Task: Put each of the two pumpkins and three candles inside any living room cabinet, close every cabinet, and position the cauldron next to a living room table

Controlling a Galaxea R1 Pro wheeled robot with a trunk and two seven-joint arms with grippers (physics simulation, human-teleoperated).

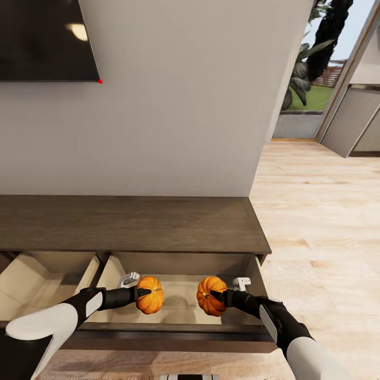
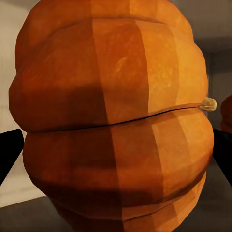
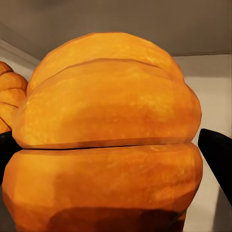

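Below the grey wall, the low dark-brown cabinet [image 1: 132,224] stands with its drawers pulled open, and both arms reach into the right-hand one. Left gripper [image 1: 141,292] pinches one pumpkin [image 1: 150,294], right gripper [image 1: 215,296] pinches the other pumpkin [image 1: 210,295], both over the pale drawer floor [image 1: 179,303]. Best play: lower each until it rests, then release. Room between the two is slim, and the drawer's front lip [image 1: 169,330] sits under both forearms, so withdraw upward.

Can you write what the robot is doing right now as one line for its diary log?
left gripper: shut on left pumpkin | right gripper: shut on right pumpkin | both over open cabinet drawer | not released
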